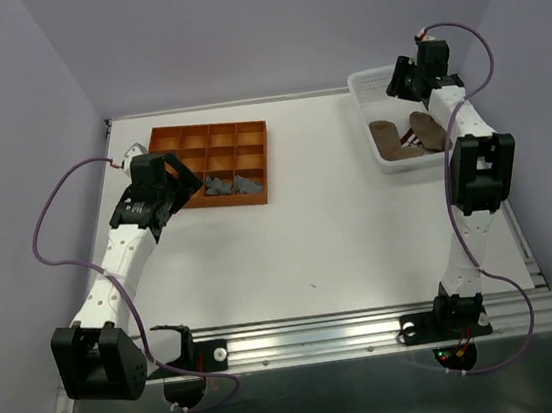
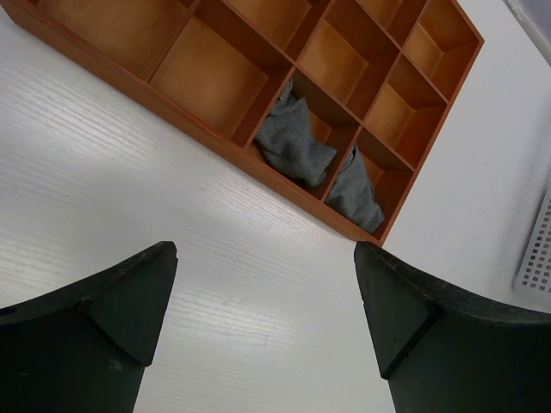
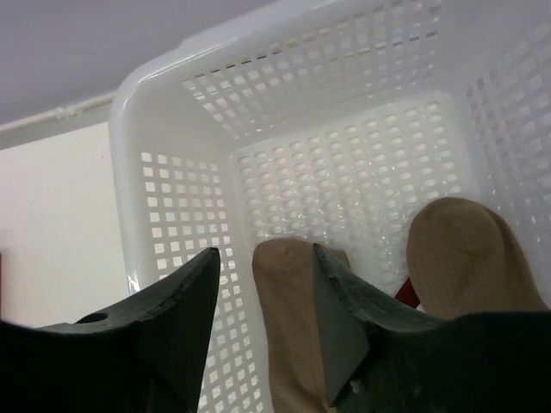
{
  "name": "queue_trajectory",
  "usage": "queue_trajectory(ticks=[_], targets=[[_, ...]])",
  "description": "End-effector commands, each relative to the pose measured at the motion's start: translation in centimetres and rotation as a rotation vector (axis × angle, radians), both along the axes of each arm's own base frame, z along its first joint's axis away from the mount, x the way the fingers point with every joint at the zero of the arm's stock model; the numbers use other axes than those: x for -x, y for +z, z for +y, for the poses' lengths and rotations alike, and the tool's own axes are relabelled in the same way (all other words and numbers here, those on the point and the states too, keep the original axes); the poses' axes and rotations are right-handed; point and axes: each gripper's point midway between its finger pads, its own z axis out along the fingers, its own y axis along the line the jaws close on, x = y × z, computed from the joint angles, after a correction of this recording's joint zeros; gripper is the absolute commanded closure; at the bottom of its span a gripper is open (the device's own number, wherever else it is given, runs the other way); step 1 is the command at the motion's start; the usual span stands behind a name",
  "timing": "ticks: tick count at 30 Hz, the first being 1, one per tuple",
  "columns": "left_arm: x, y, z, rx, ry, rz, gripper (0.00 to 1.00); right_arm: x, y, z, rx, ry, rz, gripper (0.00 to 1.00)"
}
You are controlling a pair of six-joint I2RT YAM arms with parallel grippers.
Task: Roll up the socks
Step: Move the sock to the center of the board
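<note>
1. Two tan socks lying flat in the white basket (image 3: pixel 138 129) at the far right of the table (image 1: pixel 340 239): left tan sock (image 3: pixel 288 327) and right tan sock (image 3: pixel 469 258), side by side.
2. Long axes roughly parallel, running from the basket's far wall toward its near wall; rounded ends pointing to the far wall. Sliver of red showing between them.
3. Two grey socks bunched up in the orange tray (image 1: pixel 207 139) at far left: left grey sock (image 2: pixel 293 138) and right grey sock (image 2: pixel 357 194), one each in adjoining compartments of the near row.
4. Right gripper (image 3: pixel 267 254) low over the basket, jaws partly apart, gripping nothing; left tan sock just beyond one finger.
5. Left gripper (image 2: pixel 267 258) over bare table just beside the tray, jaws spread wide, empty.
</note>
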Motion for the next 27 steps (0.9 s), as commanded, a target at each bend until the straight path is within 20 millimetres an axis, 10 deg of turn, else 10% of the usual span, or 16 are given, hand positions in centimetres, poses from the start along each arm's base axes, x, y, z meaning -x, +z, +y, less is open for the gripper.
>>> queue_trajectory(ticks=[1, 13, 18, 22, 27], targets=[[0.0, 1.4, 0.6, -0.012, 0.017, -0.046, 0.04, 1.2, -1.3, 0.6, 0.018, 0.071, 0.034, 0.43], [-0.4, 1.0, 0.5, -0.019, 0.014, -0.023, 0.03, 2.1, -9.6, 1.0, 0.135, 0.099, 0.231, 0.34], [-0.4, 0.8, 0.6, -0.027, 0.014, -0.016, 0.03, 2.3, -11.6, 0.7, 0.205, 0.075, 0.290, 0.70], [-0.4, 0.9, 0.7, -0.032, 0.018, -0.019, 0.03, 2.1, -10.6, 0.0, 0.231, 0.041, 0.272, 0.99], [-0.6, 0.8, 0.3, -0.017, 0.001, -0.033, 0.03, 0.3, -4.3, 0.4, 0.242, 0.030, 0.117, 0.99]])
